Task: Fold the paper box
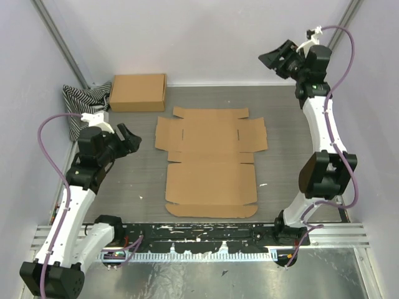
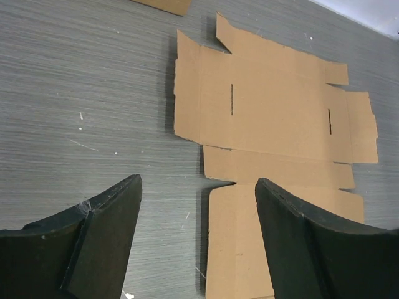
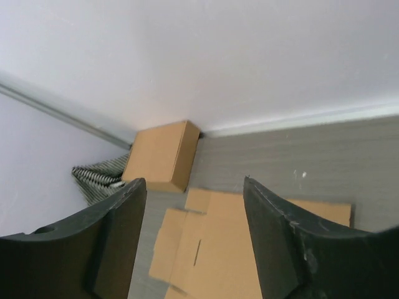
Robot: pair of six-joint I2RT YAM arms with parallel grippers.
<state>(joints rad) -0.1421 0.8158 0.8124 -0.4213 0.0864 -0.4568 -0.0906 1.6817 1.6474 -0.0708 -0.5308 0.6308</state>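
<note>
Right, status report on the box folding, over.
Left gripper open, right gripper open, both empty. Paper box flat, untouched. Formed box, striped cloth in far-left corner, apart.

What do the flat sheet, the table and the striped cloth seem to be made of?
Sheet: brown cardboard, matte, probably corrugated; creases and cut slits show. Table: grey, matte, fine wood-like grain, perhaps laminate. Cloth: soft woven or knit fabric, black-and-white stripes, lying crumpled.
</note>
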